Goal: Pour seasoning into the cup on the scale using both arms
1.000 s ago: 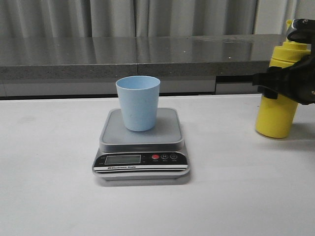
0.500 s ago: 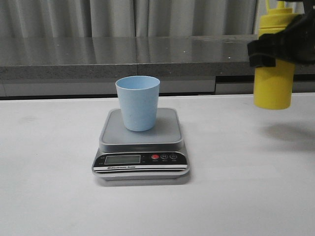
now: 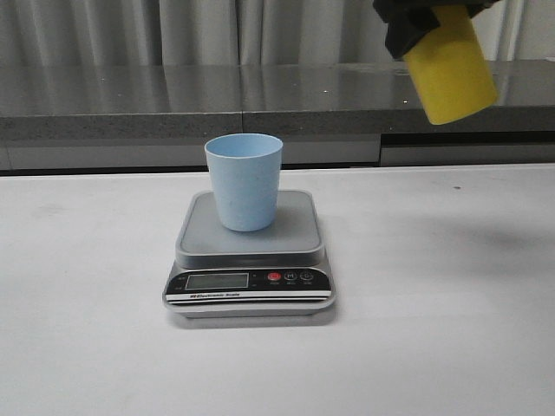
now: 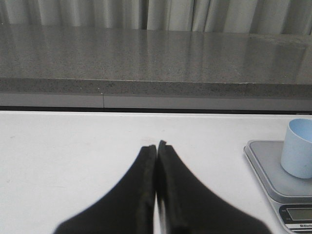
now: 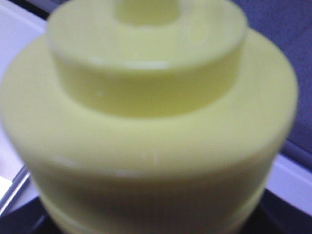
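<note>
A lab-like test bench — white table (image 3: 434,347), grey stone ledge (image 3: 217,95), curtains (image 3: 199,30).

The left gripper (image 4: 156,148) shows as two matte black fingers (image 4: 139,195), broad at the base and tapering to narrow tips. Their outer edges curve in a smooth sweep, and each tip ends in a small squared step. The inner faces carry thin strips of darker, slightly rough padding along their length. No screws, cables or markings show on them.

The right gripper (image 3: 416,22) is a blocky black body with hard, angular edges and a dull finish; only its lower part is in view. The right wrist view shows just dark corners.
</note>
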